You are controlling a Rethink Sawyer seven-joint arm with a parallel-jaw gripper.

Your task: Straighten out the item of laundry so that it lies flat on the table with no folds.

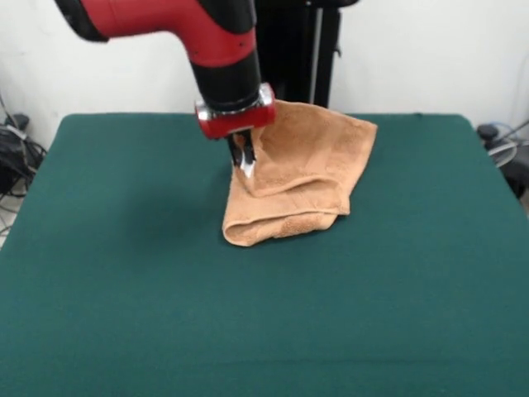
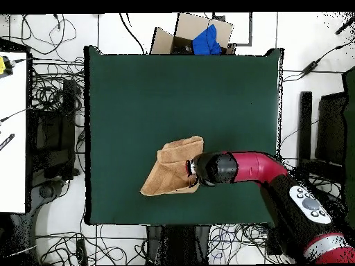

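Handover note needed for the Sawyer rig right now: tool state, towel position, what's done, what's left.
Tool: raised above the table at the folded-over edge of the small orange-tan terry towel; it is shut on the cloth.
Towel: on the dark green felt-covered table, toward the robot's side, bunched, with layers folded over one another.
Done: nothing flat yet.
Left: pull the folds open and spread the towel fully flat.

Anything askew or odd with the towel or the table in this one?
The hand towel is not flat: it is folded over itself into a lopsided, layered heap at the table's far middle, with the tool holding its edge up off the table. Nothing looks spilled or damaged.
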